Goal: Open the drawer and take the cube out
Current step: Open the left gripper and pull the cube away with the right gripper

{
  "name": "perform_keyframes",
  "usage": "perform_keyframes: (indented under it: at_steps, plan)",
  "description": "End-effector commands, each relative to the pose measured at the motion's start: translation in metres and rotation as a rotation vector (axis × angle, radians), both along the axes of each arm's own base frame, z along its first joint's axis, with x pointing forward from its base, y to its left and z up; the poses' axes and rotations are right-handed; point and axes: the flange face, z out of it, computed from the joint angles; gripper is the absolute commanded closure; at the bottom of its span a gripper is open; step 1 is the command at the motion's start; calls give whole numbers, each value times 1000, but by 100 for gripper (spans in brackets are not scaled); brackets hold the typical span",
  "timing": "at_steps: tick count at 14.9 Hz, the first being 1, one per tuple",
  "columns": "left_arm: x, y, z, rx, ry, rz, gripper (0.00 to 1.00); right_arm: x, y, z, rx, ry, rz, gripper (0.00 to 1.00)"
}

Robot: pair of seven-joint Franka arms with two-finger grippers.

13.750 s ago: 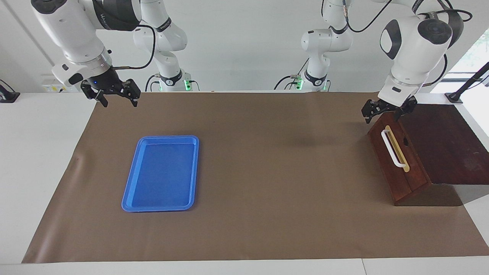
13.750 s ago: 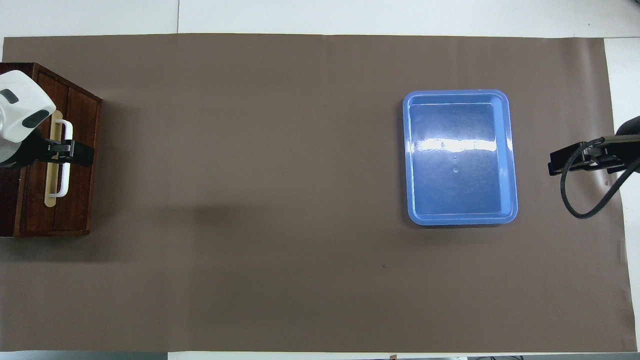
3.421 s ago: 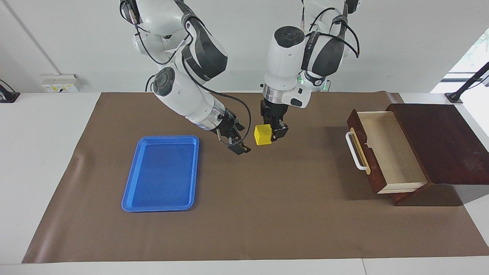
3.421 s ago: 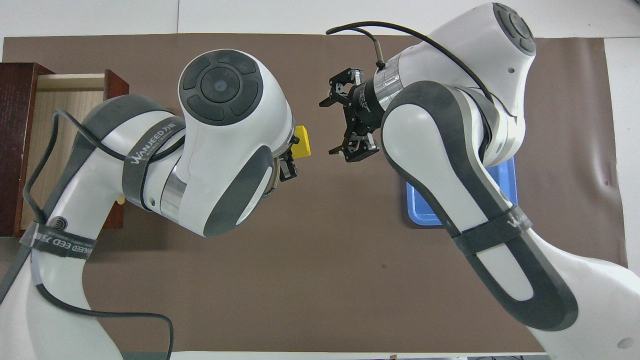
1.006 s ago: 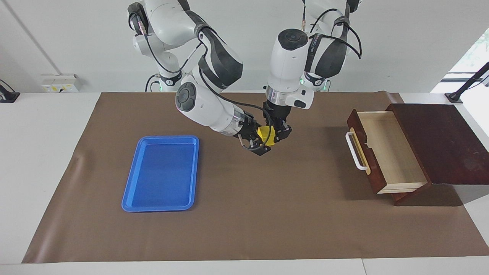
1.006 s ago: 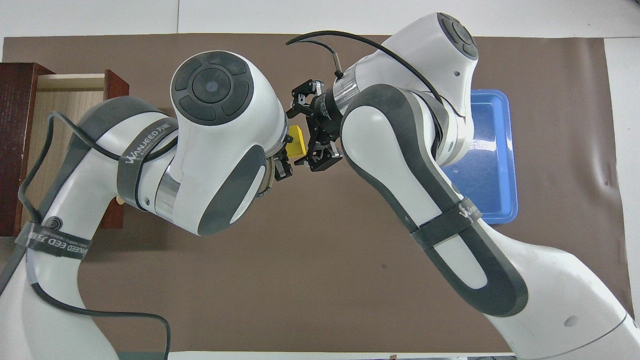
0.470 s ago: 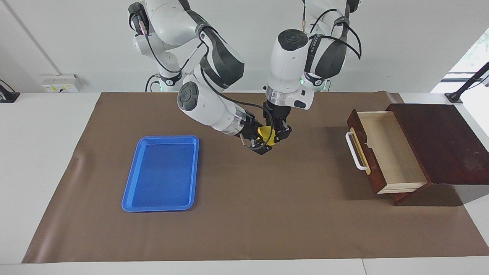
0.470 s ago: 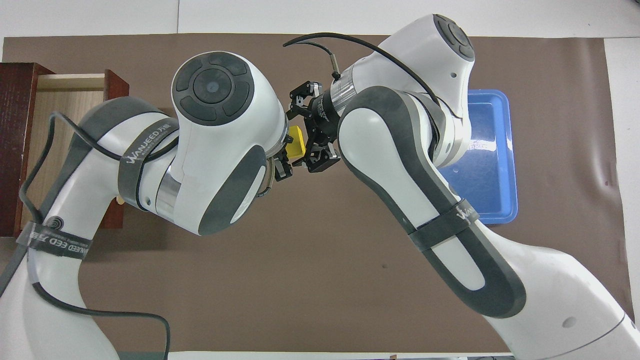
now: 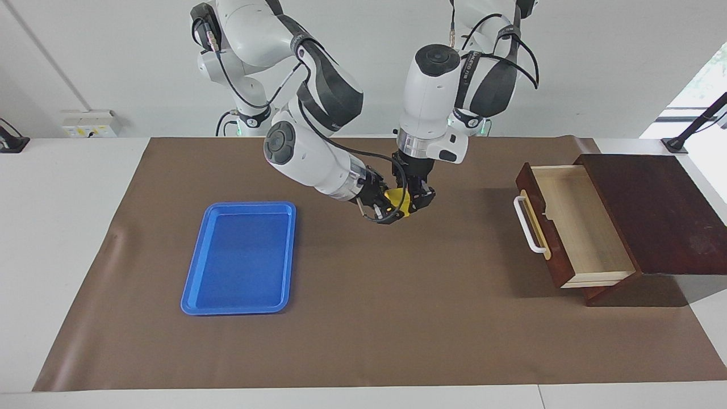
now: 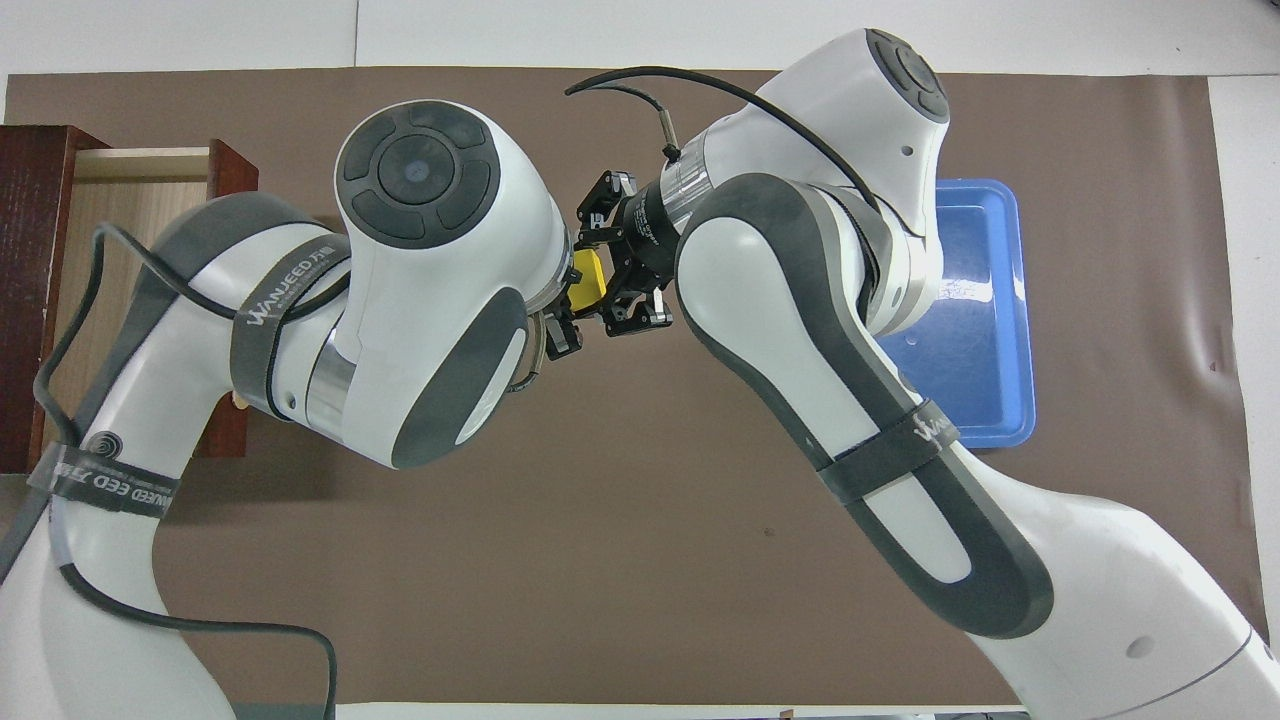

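From the facing view, both arms meet above the middle of the brown mat (image 9: 363, 318). The left gripper (image 9: 416, 205) hangs straight down from its white wrist, clamped on the yellow cube (image 9: 396, 200), which is held in the air. The right gripper (image 9: 391, 212) reaches in slantwise from the right arm's end and has its fingers closed on the same cube (so both grippers grip it at once). The drawer (image 9: 573, 224) stands pulled out of its dark cabinet (image 9: 659, 210) at the left arm's end of the table, its pale inside bare and its white handle (image 9: 527, 224) facing the middle of the mat. The blue tray (image 9: 241, 257) lies flat on the mat toward the right arm's end.

From the overhead view, the big arm housings cover much of the mat. The cube (image 10: 587, 277) shows as a small yellow patch between the left gripper (image 10: 565, 320) and the right gripper (image 10: 606, 285), pinched from both sides. Only part of the drawer (image 10: 130, 190) and part of the tray (image 10: 985, 330) show past the arms.
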Motion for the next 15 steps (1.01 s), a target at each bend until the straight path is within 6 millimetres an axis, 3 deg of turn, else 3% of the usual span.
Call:
perform_keyframes:
  at_steps: [1,4,5,6,7,10,12,13,15]
  plan:
    - [-10,2,2,-20,7,3,100,1,-7,7,23,-9,-27,100]
    - [-10,2,3,-21,5,-4,100,7,-19,11,26,-13,-44,100]
    - [-10,2,2,-20,5,-10,71,9,-23,11,27,-18,-44,100]
    - [-9,2,2,-19,4,-12,12,11,-27,11,30,-26,-43,100]
    - [-8,4,3,-19,2,-11,0,14,-35,8,31,-38,-33,100]
    - [-2,16,2,-6,11,-37,0,26,-68,6,50,-62,-41,100]
    - [9,40,-1,8,33,-17,0,35,-92,5,67,-65,-56,100]
    - [18,59,-6,17,48,-3,0,39,-111,-1,66,-60,-69,100]
    - [31,100,-15,21,66,8,0,45,-171,-14,67,-54,-86,100]
